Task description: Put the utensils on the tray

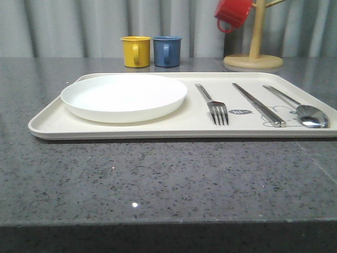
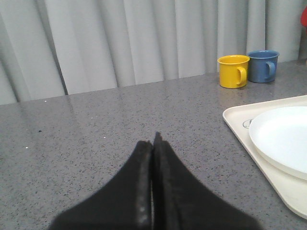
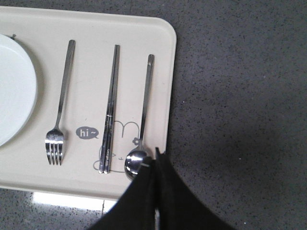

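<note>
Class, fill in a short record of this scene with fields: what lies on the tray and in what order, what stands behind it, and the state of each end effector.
tray: cream, on grey table
on tray, left to right: plate, fork, chopsticks, spoon
behind tray: yellow mug, blue mug
hanging on wooden rack: red mug
left end effector: shut, empty, over bare table
right end effector: shut, empty, above the spoon bowl

tray (image 1: 47, 122): cream plastic, smooth, matt | plate (image 1: 124, 97): white, smooth, faint sheen | fork (image 1: 217, 109), chopsticks (image 1: 259, 105), spoon (image 1: 310, 116): polished metal, mirror-bright | table (image 1: 158, 179): grey speckled stone look, glossy | mug tree (image 1: 254, 50): pale wood, matt | yellow mug (image 1: 136, 51), blue mug (image 1: 167, 50): smooth, satin | gripper fingers (image 2: 144, 191): black, matt, finely textured
</note>
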Controlling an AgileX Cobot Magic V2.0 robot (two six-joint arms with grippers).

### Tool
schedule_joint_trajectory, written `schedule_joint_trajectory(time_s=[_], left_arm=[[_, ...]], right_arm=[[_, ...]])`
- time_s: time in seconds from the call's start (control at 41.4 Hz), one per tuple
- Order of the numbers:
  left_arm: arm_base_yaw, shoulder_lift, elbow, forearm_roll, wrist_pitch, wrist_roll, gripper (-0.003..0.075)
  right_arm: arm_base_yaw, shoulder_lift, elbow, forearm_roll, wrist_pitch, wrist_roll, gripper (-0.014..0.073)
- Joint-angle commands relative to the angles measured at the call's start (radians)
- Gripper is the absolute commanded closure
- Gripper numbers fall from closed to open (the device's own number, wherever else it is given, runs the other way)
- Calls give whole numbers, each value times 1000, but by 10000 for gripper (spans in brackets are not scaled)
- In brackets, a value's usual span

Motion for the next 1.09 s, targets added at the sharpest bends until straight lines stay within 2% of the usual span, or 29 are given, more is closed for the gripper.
schedule_joint_trajectory(time_s=[0.0, 0.314, 0.629, 0.846, 1.064], left_arm=[[-8, 11, -28, -10, -79, -5, 739], [-8, 11, -28, -10, -79, -5, 739], [-8, 11, -28, -10, -79, -5, 739], [-8, 11, -28, -10, -79, -5, 739], [-8, 11, -28, -10, -77, -5, 739]], right_arm=[[-5, -99, 42, -11, -84, -24, 705], [-5, -457, 502, -100, -430, -25, 706], [-5, -844, 961, -105, -748, -25, 706], [-5, -1037, 1119, -104, -875, -25, 706], [-5, -1075, 1127, -92, -881, -25, 706]])
